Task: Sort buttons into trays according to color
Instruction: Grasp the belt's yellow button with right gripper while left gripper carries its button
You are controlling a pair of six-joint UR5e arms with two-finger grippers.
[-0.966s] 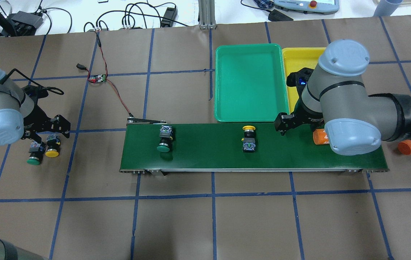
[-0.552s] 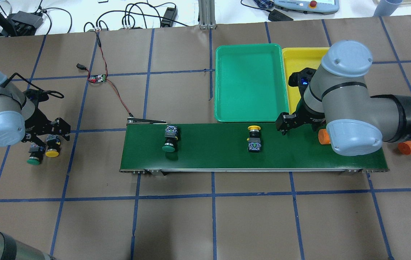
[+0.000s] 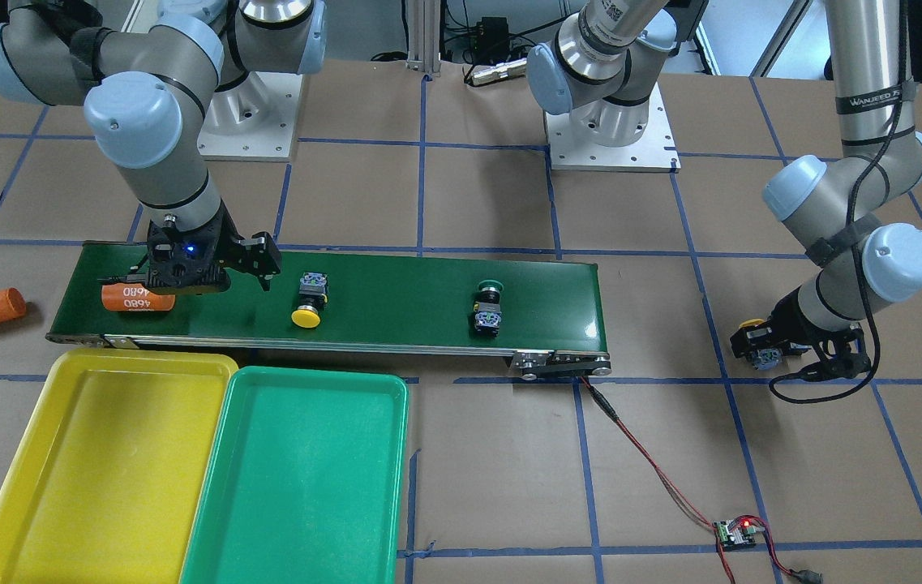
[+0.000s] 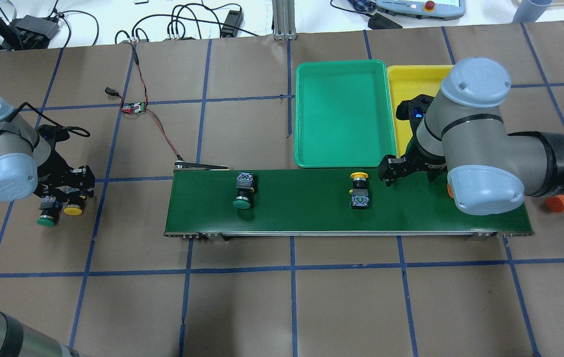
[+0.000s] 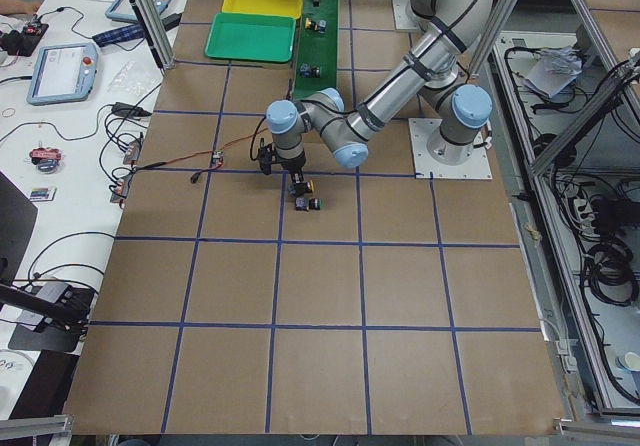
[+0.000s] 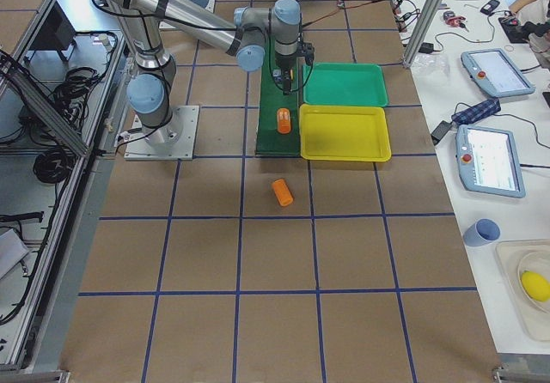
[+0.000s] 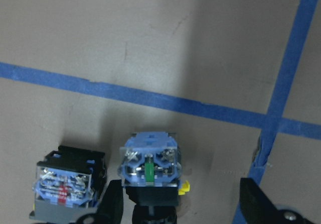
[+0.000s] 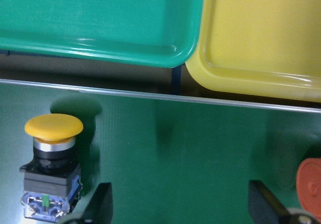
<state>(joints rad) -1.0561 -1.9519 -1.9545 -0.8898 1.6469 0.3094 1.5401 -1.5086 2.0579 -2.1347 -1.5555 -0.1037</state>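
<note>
Two buttons ride the dark-green belt [image 4: 306,208]: a green-capped one [image 4: 243,191] at left and a yellow-capped one [image 4: 359,190] further right. My right gripper [image 4: 408,171] hovers open over the belt just right of the yellow-capped button [image 8: 51,158], which lies outside its fingers [image 8: 100,204]. Two more buttons lie on the table at far left, a green one [image 4: 46,213] and a yellow one [image 4: 73,205]. My left gripper [image 7: 185,209] is open above them, the yellow one's contact block [image 7: 150,162] just inside its left finger. The green tray [image 4: 344,148] and yellow tray [image 4: 410,79] sit beyond the belt.
An orange cylinder marked 4680 [image 3: 136,297] lies on the belt under my right wrist. Another orange cylinder [image 4: 558,203] rests on the table off the belt's right end. A red-black wire with a small board [image 4: 135,107] runs to the belt's left end.
The belt carried both buttons and the orange cylinder to the right, the cylinder slipping under my right arm. My left gripper shifted slightly over the two table buttons.
</note>
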